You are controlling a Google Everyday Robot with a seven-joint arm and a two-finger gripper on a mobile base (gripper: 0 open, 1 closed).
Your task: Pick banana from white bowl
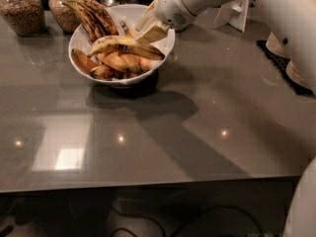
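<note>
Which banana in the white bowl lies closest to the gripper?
The long speckled yellow banana atop the pile in the white bowl; the gripper hangs just above its right end. The blackened bananas lean farther left, the orange-yellow ones lie underneath.

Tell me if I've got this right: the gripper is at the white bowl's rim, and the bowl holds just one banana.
Not quite. The camera view shows the gripper at the white bowl's rim, but the bowl holds several bananas, not just one. The speckled banana lies on top of them.
</note>
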